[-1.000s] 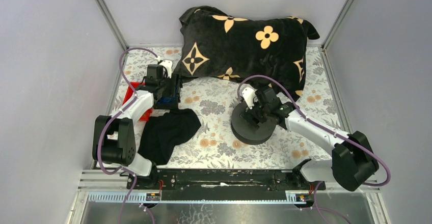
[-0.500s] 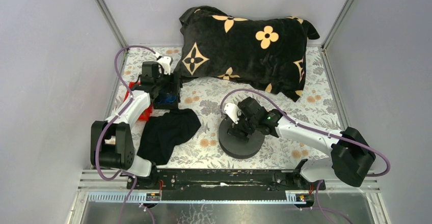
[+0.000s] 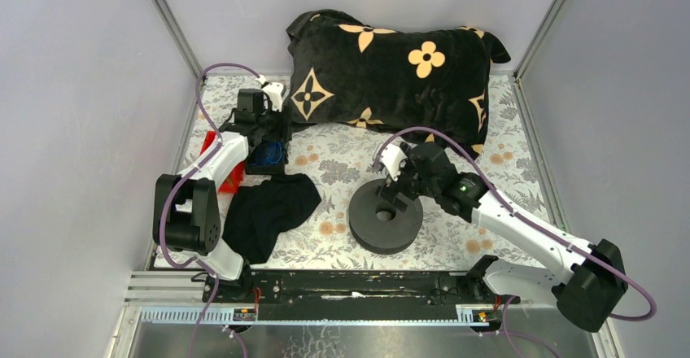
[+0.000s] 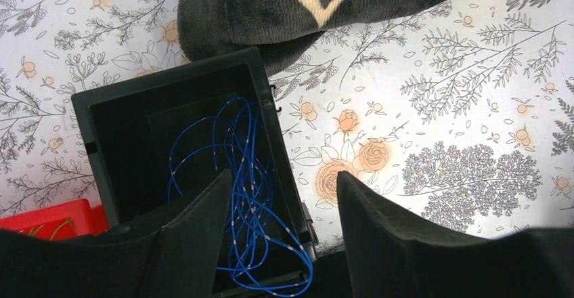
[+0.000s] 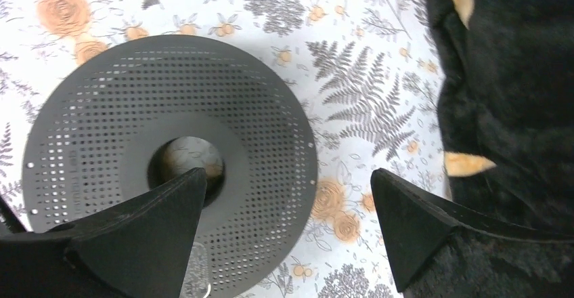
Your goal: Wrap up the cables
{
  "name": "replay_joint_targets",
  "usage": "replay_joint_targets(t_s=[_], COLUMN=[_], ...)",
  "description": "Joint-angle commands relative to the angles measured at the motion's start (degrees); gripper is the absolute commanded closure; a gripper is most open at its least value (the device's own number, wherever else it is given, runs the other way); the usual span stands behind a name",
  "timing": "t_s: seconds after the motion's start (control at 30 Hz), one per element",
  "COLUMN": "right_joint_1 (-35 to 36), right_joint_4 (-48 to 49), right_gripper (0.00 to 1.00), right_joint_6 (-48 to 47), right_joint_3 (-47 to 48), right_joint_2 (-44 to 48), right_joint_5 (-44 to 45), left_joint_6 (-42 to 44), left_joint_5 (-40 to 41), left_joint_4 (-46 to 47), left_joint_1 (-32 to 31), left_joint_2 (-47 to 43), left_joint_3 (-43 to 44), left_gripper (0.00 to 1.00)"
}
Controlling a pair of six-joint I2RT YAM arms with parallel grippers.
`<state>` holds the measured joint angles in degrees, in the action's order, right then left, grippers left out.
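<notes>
The wrapping has not begun, by the look of it. The cables (image 4: 249, 176) lie as a loose blue tangle inside an open black box (image 4: 135, 122) near the bench's (image 3: 342, 163) left edge, toward its far-left corner. No strand reaches the spool (image 5: 203, 95), which sits bare near the middle of the bench, well apart from the box. What is left is the whole job: lift a wire out, carry it across, and wind it on.

The left claw (image 4: 284, 176) hovers over the box's right side, jaws apart and holding nothing. The right claw (image 5: 288, 172) hangs above the spool's far edge, spread wide and empty.

The cables are hair-fine, glossy and limp, looping over one another, so I expect them to snag and slip. The box is matte, hard and square-walled. The spool is a flat black disc, its top face perforated with small holes around a smooth hub with a round centre hole. A plush black pillow (image 3: 390, 65) with tan flowers lies along the far edge, and a soft, crumpled black cloth (image 3: 268, 207) lies toward the near-left corner.
</notes>
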<state>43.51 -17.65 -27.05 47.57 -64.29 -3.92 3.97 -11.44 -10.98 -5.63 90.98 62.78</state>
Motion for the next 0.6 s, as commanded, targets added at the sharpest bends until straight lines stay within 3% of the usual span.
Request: replay_joint_targets(t_s=[0.0, 0.13, 0.57], right_joint_1=[-3.64, -5.10, -5.88], right_joint_4=[1.07, 1.66, 2.45], right_gripper=[0.01, 0.01, 0.01], right_joint_6=[1.29, 1.67, 1.67], right_joint_3=[-1.38, -2.45, -4.10], right_joint_2=[2.86, 4.06, 3.60], right_joint_5=[-3.07, -3.33, -3.99], left_joint_6=[-1.00, 0.83, 1.13], left_joint_5=[5.43, 7.99, 5.94], left_joint_4=[-2.96, -5.91, -9.61], left_joint_1=[-0.26, 0.47, 4.14], left_joint_2=[0.35, -0.54, 4.61], left_joint_3=[2.73, 2.14, 4.28], left_gripper=[0.33, 0.35, 0.43])
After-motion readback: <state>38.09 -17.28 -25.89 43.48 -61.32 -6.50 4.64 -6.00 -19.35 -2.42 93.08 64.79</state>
